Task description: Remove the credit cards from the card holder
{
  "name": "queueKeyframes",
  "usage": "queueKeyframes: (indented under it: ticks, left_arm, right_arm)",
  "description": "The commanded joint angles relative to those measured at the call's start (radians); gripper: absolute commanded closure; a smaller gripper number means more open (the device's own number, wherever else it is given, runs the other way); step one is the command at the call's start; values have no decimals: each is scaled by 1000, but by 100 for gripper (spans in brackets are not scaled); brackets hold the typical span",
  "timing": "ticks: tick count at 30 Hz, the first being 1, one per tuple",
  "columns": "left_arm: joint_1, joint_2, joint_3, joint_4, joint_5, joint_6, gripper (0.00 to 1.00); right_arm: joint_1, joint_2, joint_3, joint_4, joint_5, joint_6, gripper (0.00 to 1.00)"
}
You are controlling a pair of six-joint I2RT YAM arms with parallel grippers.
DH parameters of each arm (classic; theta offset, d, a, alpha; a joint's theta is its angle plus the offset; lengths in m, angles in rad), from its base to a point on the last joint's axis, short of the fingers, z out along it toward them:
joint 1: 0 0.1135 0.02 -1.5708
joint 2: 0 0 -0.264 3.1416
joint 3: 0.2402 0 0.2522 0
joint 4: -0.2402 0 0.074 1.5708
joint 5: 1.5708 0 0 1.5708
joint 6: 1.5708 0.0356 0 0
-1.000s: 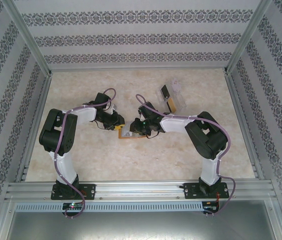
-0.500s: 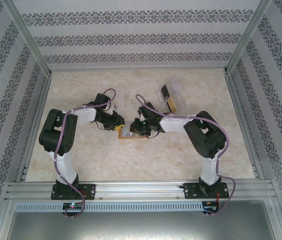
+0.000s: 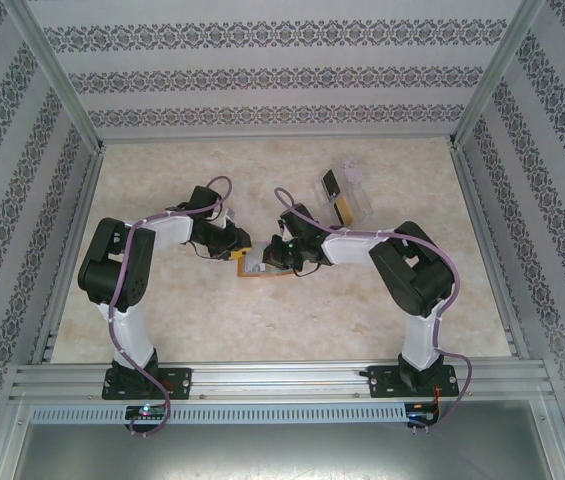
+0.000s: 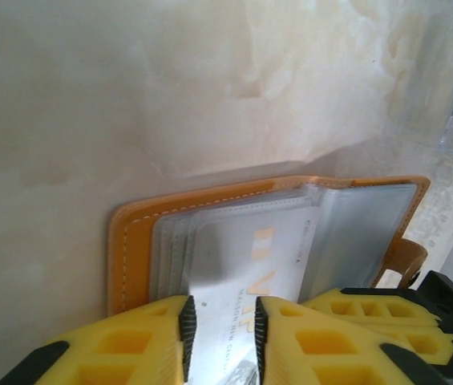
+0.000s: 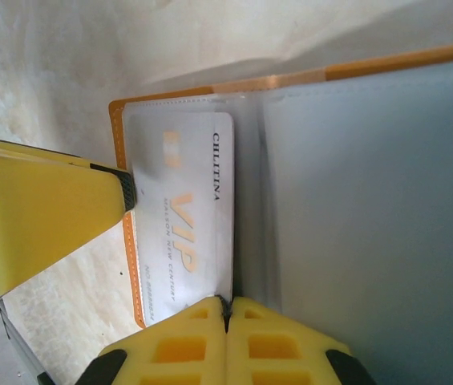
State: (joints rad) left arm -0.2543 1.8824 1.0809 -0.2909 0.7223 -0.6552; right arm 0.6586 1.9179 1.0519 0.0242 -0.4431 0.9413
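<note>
Two arms meeting over the card holder (image 3: 257, 270), near the middle of a cream, marble-patterned table (image 3: 162, 320).

The card holder (image 4: 122, 241) lies open and flat. It is a rectangular orange booklet with pale stitching along a rounded border and a small orange tab (image 4: 402, 261) at one side. Inside are greyish, glossy clear pockets (image 5: 354, 200), stacked like leaves. Uppermost on one side lies a thin white card (image 5: 182, 208) with rounded corners, printed "VIP" in faded orange and "CHILTINA" in black. It appears to sit in or on a pocket, though the sheen of the plastic makes this hard to settle.

The left gripper (image 4: 222, 337) has blocky yellow fingers with black pads (image 4: 186, 325). Its jaws stand partly apart, with the white card (image 4: 242, 265) showing in the gap. Whether the pads press on anything cannot be made out. From the right wrist, one of its fingers (image 5: 50, 216) ends at the holder's orange edge (image 5: 290, 79).

The right gripper (image 5: 226, 317) has its jaws closed tight, the seam meeting the card's lower corner. The frame edge cuts off the fingers, so a grip on the card cannot be confirmed.

From above, both the left gripper (image 3: 236, 252) and the right gripper (image 3: 270, 258) hide much of the holder. Well apart, a clear plastic tray (image 3: 357, 190) holds a dark card (image 3: 330, 183) and a yellow-orange card (image 3: 342, 208).
</note>
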Motion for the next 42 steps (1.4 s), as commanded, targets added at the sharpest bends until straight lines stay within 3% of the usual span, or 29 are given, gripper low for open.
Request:
queueKeyframes:
  ticks: [1, 19, 33, 42]
  left_arm:
    - [-6, 3, 34, -55, -26, 7, 68]
    - [-24, -2, 45, -36, 45, 37, 79]
    - [-30, 54, 6, -71, -69, 22, 83]
    - [-30, 64, 16, -73, -55, 29, 83]
  right_arm:
    - [-16, -39, -44, -6, 28, -2, 100]
    - [-30, -30, -40, -33, 8, -42, 100]
    - [-51, -57, -82, -51, 36, -42, 100]
    - [-57, -51, -73, -28, -12, -50, 97]
